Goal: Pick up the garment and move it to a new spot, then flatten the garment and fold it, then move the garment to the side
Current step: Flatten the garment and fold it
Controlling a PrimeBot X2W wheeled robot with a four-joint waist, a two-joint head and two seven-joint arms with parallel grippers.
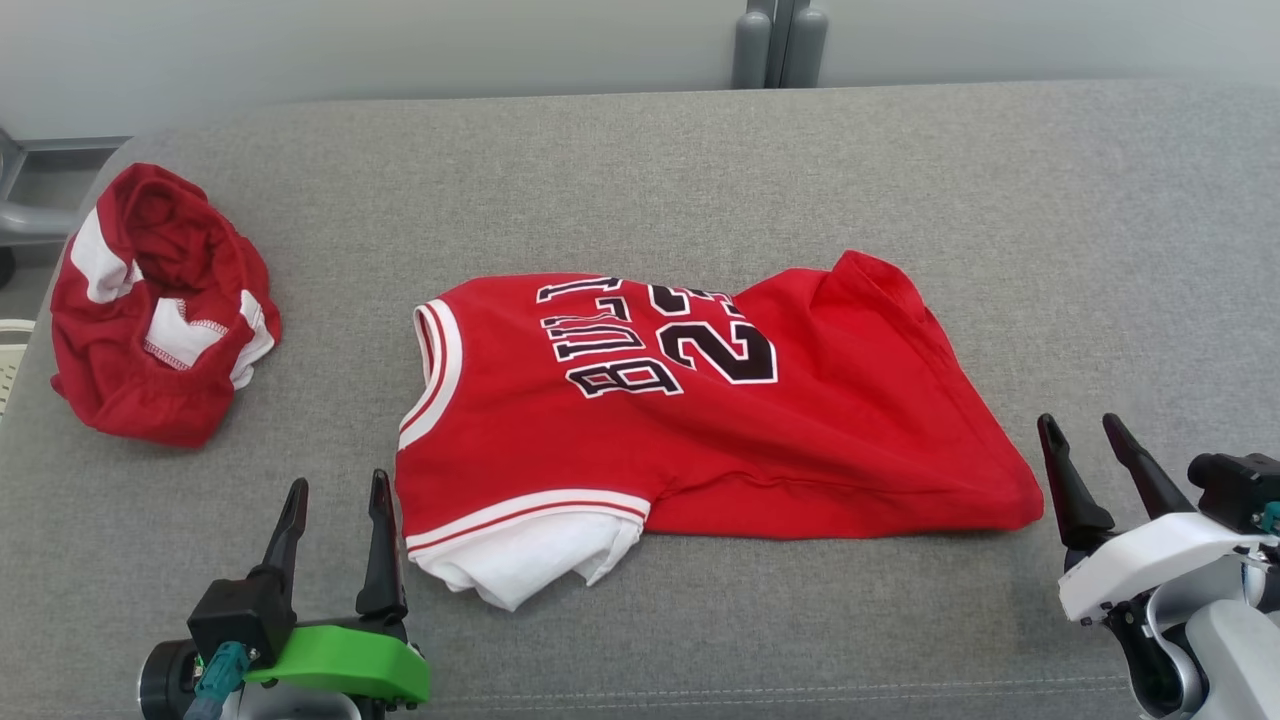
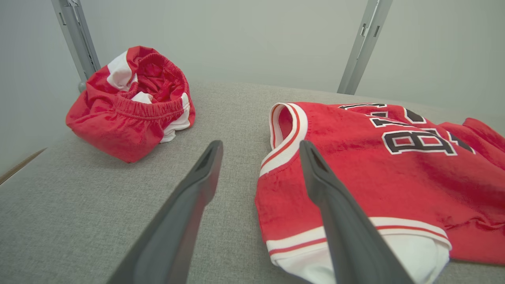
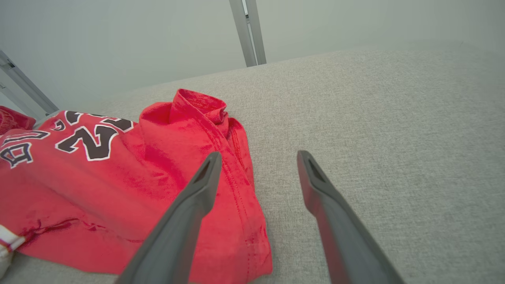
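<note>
Jersey [image 1: 700,400] sits centre of grey pad [image 1: 900,180], between left gripper [image 1: 338,480] and right gripper [image 1: 1080,420] — both spread, empty. Soft, light, floppy, I'd guess; best pinched at trimmed armhole [image 1: 530,508] and hem corner [image 1: 1015,505].

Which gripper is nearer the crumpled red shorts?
Left. The left gripper sits close, right of the shorts and nearer the robot; the right gripper is far across, beyond the jersey.

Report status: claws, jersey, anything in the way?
Left claw and right claw open, empty. Jersey lying on the grey surface between them, far right corner rucked up. Bunched red shorts far left, apart from it.
</note>
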